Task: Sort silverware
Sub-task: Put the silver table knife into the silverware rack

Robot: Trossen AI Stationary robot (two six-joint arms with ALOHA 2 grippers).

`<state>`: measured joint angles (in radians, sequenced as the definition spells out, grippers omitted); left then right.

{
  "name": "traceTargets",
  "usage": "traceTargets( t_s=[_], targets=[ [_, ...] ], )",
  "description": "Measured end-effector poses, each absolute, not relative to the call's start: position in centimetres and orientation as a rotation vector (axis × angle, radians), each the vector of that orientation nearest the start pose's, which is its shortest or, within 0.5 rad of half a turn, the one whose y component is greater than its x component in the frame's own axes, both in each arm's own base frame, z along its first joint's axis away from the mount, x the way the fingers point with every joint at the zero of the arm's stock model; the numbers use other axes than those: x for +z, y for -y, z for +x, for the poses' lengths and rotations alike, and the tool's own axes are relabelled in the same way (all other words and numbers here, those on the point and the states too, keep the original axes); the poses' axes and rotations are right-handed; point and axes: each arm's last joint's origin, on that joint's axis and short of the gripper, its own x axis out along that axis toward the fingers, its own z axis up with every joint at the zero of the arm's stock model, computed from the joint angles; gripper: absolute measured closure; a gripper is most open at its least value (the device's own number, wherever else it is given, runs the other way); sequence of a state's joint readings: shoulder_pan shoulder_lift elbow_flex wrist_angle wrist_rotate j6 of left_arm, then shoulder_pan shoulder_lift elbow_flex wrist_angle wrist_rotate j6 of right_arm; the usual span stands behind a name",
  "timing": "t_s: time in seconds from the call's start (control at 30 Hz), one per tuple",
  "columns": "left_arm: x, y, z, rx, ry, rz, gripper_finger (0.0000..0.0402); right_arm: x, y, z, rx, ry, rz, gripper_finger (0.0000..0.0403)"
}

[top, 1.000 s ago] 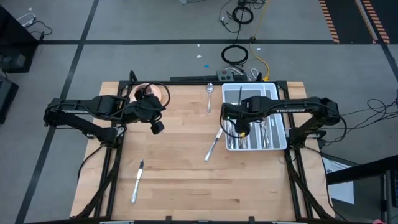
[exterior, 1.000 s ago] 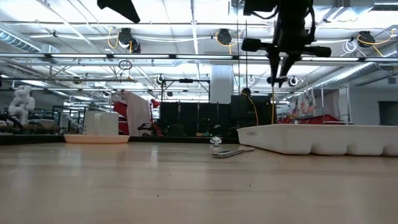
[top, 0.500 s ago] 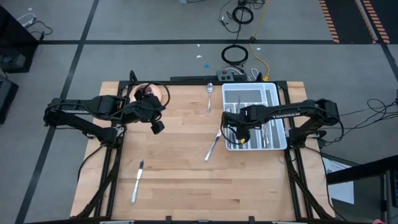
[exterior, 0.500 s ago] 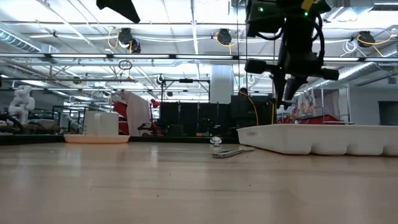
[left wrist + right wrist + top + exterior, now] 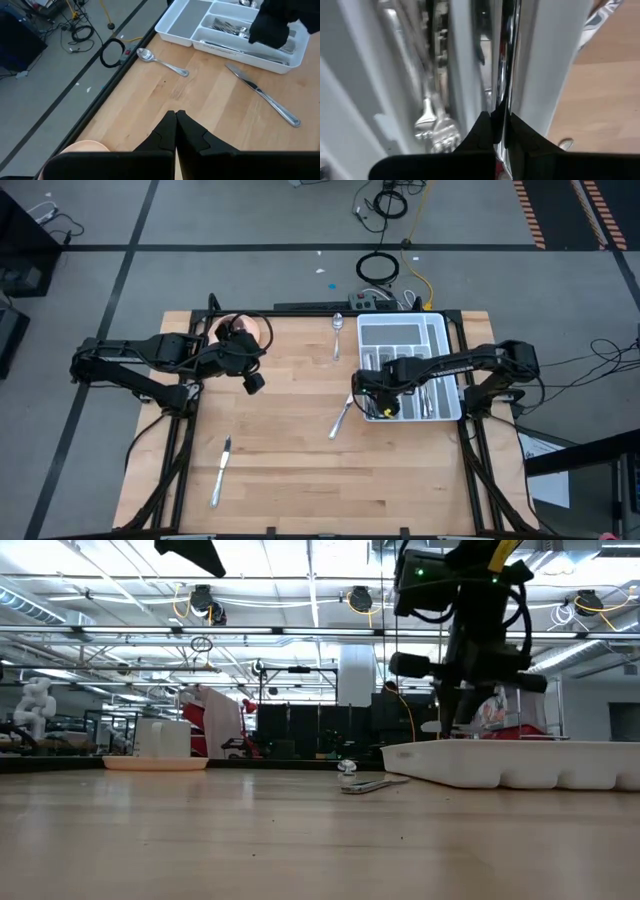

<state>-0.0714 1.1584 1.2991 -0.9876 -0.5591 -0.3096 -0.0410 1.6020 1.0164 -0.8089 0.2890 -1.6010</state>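
Right gripper (image 5: 372, 402) is lowering a pinched knife (image 5: 506, 60) into the tray's (image 5: 447, 340) outer slot, release looks next; left gripper (image 5: 254, 384) is idling shut near the saucer (image 5: 263, 330), three pieces remaining on table (image 5: 290, 470).

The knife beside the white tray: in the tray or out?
Out. The knife lies flat on the bare table, just outside the white tray.

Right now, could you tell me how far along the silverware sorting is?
Much of the silverware already lies in the white tray. The right gripper, shut on a slim silver piece, is low over the tray's end compartment. A spoon, a knife beside the tray and another knife remain on the table. The left gripper waits, shut.
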Motion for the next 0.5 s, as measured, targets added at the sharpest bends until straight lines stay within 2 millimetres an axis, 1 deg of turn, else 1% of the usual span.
traceTargets(
  t_s=[0.2,0.33,0.5],
  targets=[
    [37.0,0.0,21.0,0.585,-0.723,-0.045,0.0397,17.3,2.0,29.3,0.913,-1.295,-1.481,0.0402],
    [37.0,0.0,21.0,0.585,-0.723,-0.046,0.0397,16.3,2.0,29.3,0.953,-1.333,-1.458,0.0402],
    [37.0,0.0,21.0,0.585,-0.723,-0.046,0.0397,15.9,2.3,29.3,0.965,-1.359,-1.437,0.0402]
  ],
)
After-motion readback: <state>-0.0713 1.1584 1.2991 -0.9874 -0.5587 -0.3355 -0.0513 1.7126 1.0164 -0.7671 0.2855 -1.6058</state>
